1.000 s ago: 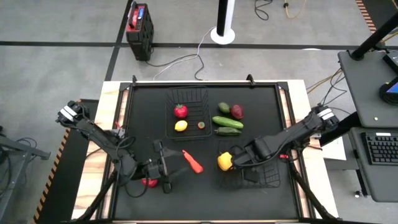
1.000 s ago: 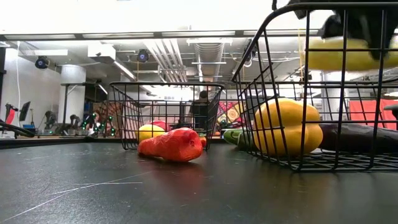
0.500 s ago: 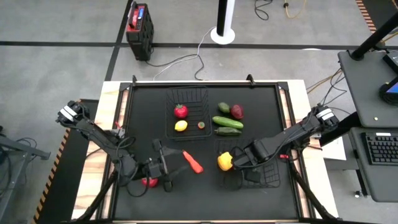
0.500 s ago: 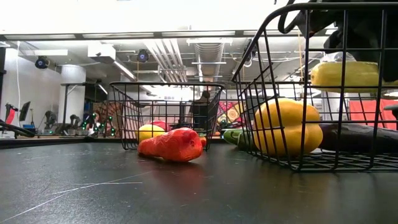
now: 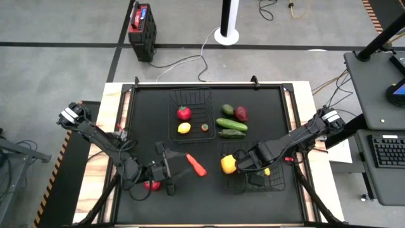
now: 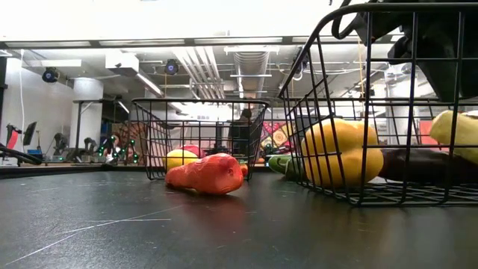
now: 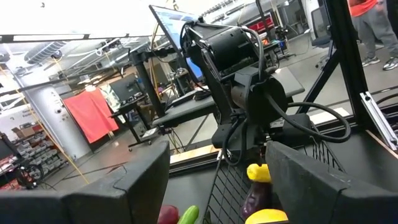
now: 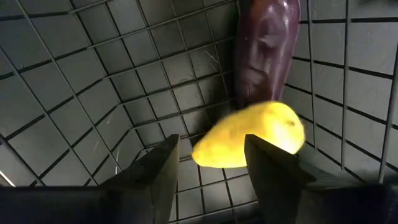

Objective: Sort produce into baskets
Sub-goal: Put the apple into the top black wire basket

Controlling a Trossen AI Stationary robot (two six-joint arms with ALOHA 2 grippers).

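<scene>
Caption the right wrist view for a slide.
Right gripper open over the basket, a yellow piece below beside a purple one.

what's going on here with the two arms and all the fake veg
The right gripper hangs open over the near basket, with a yellow piece loose below it beside a purple eggplant. The left gripper waits open near a red pepper on the mat.

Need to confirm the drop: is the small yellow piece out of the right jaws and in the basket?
In: the yellow piece is still dropping to the basket floor beside the purple piece, jaws apart.
</scene>
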